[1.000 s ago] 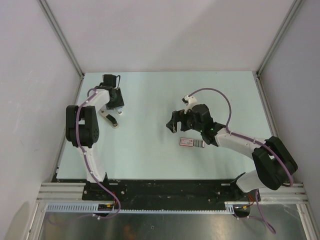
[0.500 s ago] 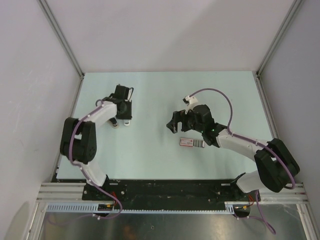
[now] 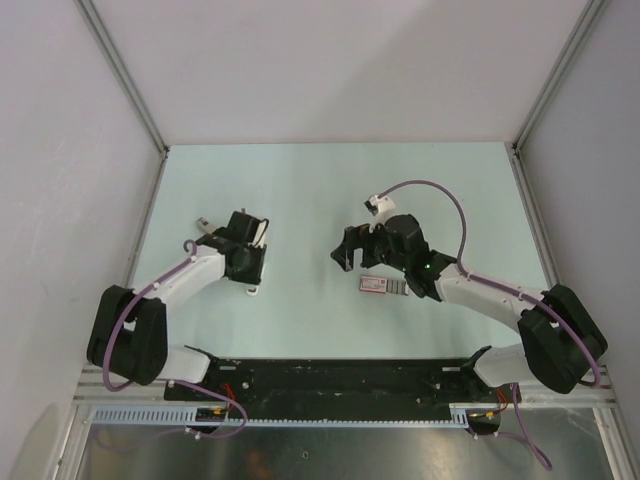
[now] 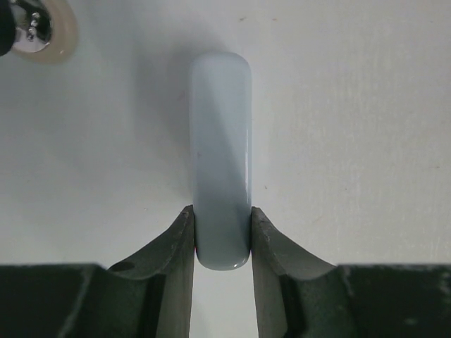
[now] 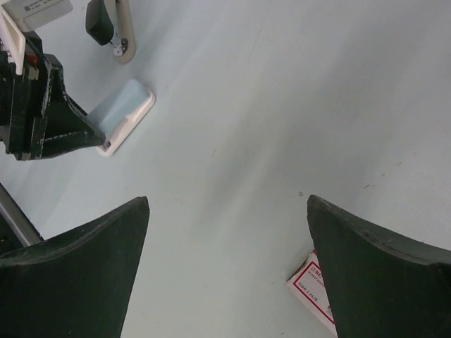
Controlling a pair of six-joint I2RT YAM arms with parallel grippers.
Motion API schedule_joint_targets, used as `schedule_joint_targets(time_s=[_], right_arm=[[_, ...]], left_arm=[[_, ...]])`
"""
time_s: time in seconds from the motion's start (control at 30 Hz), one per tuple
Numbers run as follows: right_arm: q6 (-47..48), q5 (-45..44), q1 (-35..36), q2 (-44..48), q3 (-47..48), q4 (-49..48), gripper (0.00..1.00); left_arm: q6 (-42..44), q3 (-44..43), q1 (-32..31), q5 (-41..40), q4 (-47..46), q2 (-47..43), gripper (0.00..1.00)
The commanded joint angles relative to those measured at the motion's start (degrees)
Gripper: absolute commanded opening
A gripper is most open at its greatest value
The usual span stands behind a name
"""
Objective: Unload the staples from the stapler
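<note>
Pale mint tabletop between grey walls carries everything, and over it the left gripper (image 4: 222, 215) has its fingers clenched on the near end of a pale blue piece (image 4: 220, 141) that juts straight out ahead of the fingertips. The stapler (image 4: 35, 28), cream with a dark inner part, lies beyond those fingertips and off to the left in the wrist view, apart from the piece. The right gripper (image 5: 229, 204) hangs with fingers spread wide and nothing between them, a pink-and-white box (image 5: 313, 285) peeking out just beside the right-hand finger in its view.
</note>
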State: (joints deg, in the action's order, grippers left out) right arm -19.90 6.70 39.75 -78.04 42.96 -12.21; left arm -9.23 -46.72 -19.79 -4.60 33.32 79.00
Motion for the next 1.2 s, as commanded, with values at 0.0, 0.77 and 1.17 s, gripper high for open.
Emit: schedule_joint_targets(time_s=[0.0, 0.77, 1.17], right_arm=[[-1.1, -2.0, 1.0, 1.2, -0.3, -1.1, 0.99], [-13.2, -22.8, 19.6, -21.1, 24.1, 15.5, 0.99], [-23.2, -37.2, 30.1, -47.9, 62.2, 41.2, 0.91]], left_arm=[[0.0, -0.4, -2.5, 3.3, -1.2, -0.6, 0.31], [8.1, -16.7, 21.1, 20.0, 3.3, -17.1, 0.99], [18.7, -10.4, 32.6, 23.1, 6.5, -17.9, 0.97]])
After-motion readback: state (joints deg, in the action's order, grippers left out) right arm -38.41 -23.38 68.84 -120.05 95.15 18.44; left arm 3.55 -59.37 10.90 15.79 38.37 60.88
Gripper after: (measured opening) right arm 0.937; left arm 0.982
